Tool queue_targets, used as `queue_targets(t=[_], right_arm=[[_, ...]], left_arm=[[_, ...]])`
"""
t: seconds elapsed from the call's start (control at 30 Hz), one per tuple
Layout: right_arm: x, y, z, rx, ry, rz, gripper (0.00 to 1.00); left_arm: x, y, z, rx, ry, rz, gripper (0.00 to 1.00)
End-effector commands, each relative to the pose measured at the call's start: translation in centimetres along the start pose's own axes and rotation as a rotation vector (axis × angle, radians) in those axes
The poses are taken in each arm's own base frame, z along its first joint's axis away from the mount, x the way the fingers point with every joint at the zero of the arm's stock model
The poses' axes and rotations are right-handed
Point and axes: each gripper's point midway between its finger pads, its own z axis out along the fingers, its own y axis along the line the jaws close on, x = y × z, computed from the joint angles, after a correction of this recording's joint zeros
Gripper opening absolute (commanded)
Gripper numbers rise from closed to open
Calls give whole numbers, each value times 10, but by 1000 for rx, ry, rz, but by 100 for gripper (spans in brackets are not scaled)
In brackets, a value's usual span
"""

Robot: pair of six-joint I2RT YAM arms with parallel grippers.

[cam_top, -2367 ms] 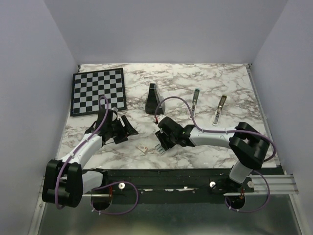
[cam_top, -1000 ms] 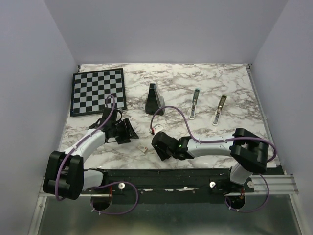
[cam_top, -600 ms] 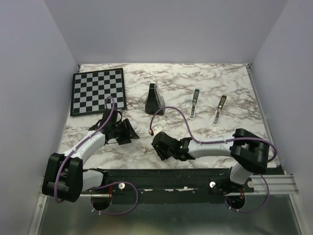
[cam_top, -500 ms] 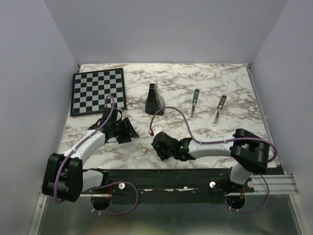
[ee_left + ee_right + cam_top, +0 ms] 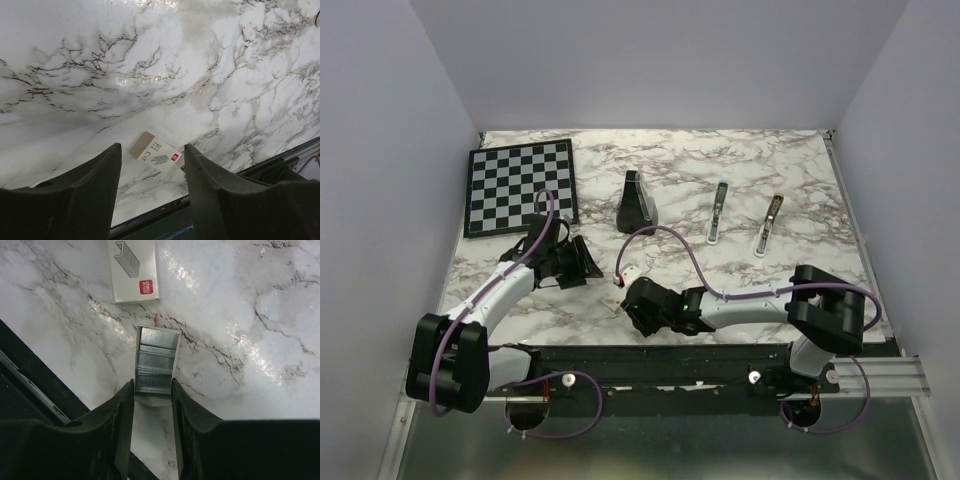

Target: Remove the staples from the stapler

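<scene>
— Where was the stapler [image 5: 718, 212] at that moment?

— It lay on the marble table [image 5: 800, 170], out in the far right part, set lengthwise away from the arms. The black wedge [image 5: 638, 203] stood to its left and the olive-brown bar [image 5: 769, 225] lay to its right; it touched neither. Both grippers were well apart from it.

— And the staples?

— The staples [image 5: 156, 357] lay flat on the table close to its near edge, a ridged silvery strip. The right gripper [image 5: 153, 382] had its fingers pressed against the two long sides of the strip at its near end, so the jaws were narrow and closed on it. The strip's far end reached past the fingertips toward a small staple box [image 5: 132, 270], which lay just beyond it, slightly to the left and not touching.

— What about the other arm?

— The left gripper [image 5: 152, 147] held nothing. Its jaws were wide apart, low over the bare marble, and in its wrist view the same box showed on the table beyond the gap between the fingers. From above, that gripper sat to the left of the right one, near the closest corner of the chessboard [image 5: 520, 185].
</scene>
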Motion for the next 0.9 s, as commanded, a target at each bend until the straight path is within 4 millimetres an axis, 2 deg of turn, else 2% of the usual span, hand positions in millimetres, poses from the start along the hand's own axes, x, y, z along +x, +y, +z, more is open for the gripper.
queue_targets(t=[0.0, 0.13, 0.2, 0.4, 0.57, 0.87], right_arm=[[-2, 16, 7, -27, 25, -6, 41], [-10, 20, 10, -20, 20, -12, 41], [-14, 20, 11, -12, 12, -5, 41], [-13, 20, 15, -2, 14, 16, 41], [-14, 20, 15, 3, 13, 14, 41], [-16, 22, 18, 1, 21, -2, 41]], left_arm=[[-10, -6, -8, 6, -37, 31, 61], [0, -5, 1, 37, 3, -6, 60], [-1, 0, 3, 8, -6, -4, 59], [-2, 0, -1, 1, -31, -4, 57], [8, 3, 7, 19, -13, -37, 54], [12, 6, 13, 10, -8, -47, 50]])
